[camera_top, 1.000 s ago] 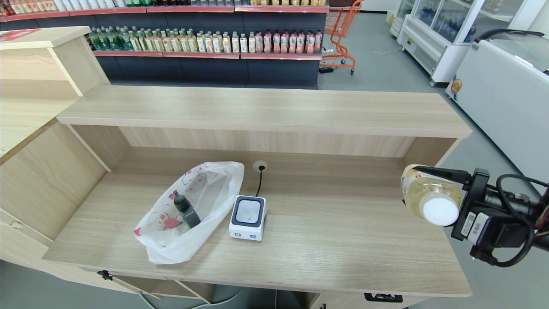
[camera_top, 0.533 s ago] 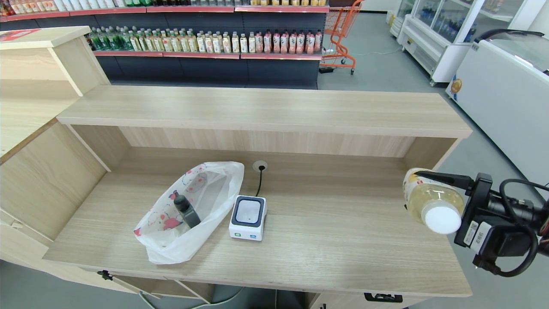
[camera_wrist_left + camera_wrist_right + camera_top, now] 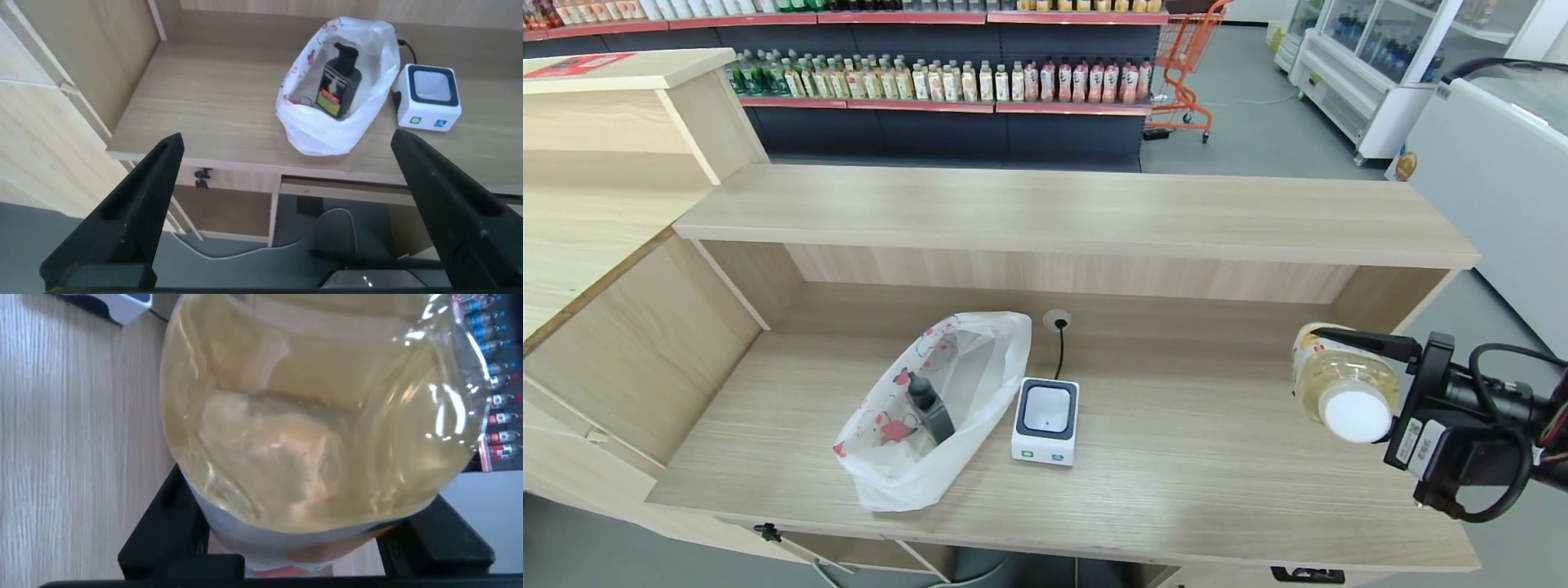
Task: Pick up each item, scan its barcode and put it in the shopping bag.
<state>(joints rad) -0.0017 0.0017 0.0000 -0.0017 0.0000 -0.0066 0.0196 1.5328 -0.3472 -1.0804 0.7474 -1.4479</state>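
My right gripper (image 3: 1347,359) is shut on a clear bottle of pale yellow drink (image 3: 1342,384) with a white cap, held on its side above the counter's right end. Up close the bottle (image 3: 319,425) sits between the black fingers. The white barcode scanner (image 3: 1045,420) stands mid-counter, also seen as scanner (image 3: 430,95). Left of it lies the white shopping bag (image 3: 968,384) with red prints, open, with a dark pump bottle (image 3: 929,412) inside; the left wrist view looks down at the bag (image 3: 310,135) and pump bottle (image 3: 337,77). My left gripper (image 3: 286,208) is open, above and in front of the counter edge.
The wooden counter (image 3: 1192,482) has a raised back shelf (image 3: 1062,208) and a side wall at the left. A black cable (image 3: 1060,351) runs from the scanner to a hole in the counter. Drink shelves, an orange cart (image 3: 1184,57) and freezers stand behind.
The head camera has shifted, so the whole scene sits further right in the picture. The right gripper with the bottle moved sideways at about the same height.
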